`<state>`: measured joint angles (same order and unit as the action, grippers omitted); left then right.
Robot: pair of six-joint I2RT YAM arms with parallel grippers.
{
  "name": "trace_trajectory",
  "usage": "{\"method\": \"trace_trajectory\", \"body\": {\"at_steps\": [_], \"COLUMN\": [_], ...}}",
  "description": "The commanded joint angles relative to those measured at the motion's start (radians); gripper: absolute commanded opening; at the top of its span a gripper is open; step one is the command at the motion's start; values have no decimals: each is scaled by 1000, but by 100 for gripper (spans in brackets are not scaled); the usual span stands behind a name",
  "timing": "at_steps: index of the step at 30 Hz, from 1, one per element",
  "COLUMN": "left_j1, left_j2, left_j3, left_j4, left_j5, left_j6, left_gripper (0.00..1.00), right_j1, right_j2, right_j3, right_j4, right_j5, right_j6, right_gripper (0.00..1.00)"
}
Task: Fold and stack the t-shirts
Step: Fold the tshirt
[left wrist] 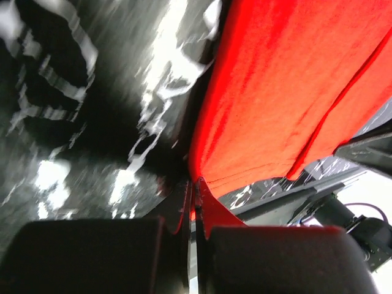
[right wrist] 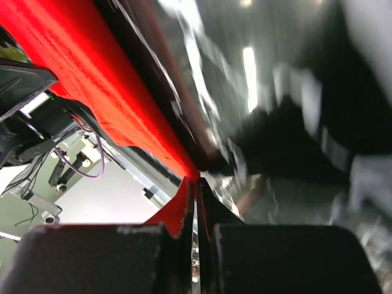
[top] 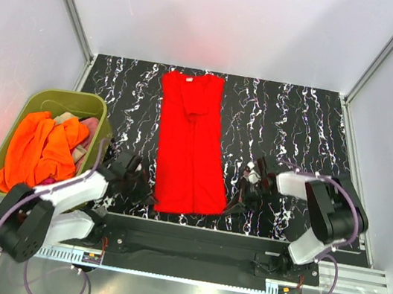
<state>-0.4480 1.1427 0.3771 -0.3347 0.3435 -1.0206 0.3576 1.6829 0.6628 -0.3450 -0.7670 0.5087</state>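
Note:
A bright red t-shirt, folded into a long narrow strip, lies on the black marbled table, collar at the far end. My left gripper is shut on its near left hem corner; in the left wrist view the red cloth runs into the closed tips. My right gripper is shut on the near right hem corner; in the right wrist view the red cloth ends at the closed tips. Orange, magenta and beige shirts lie piled in the tub.
An olive-green plastic tub stands at the left edge of the table, next to my left arm. White walls and metal rails close in the table on the left, right and back. The arm bases sit on a black bar at the near edge.

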Motion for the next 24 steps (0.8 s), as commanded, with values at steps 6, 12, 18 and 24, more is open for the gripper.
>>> {"method": "trace_trajectory", "body": {"at_steps": [6,12,18,24], "left_j1": [-8,-8,90,256], "left_j2": [-272,-333,-119,155], "left_j3": [-115,-8,278,514], "left_j4": [-119,-188,-251,-248], "left_j5": [29,-14,-58,-57], "left_j6": [-56,-49,86,218], "left_gripper": [0,0,0,0], "right_j1": [107,135,67,26], "right_j2": [-222,-290,-171,95], "right_j3": [-143,-96,171,493], "right_j4": [4,12,-81,-179], "right_j5": [52,49,100,97], "right_j6": [186,255,203,122], "right_gripper": [0,0,0,0]}}
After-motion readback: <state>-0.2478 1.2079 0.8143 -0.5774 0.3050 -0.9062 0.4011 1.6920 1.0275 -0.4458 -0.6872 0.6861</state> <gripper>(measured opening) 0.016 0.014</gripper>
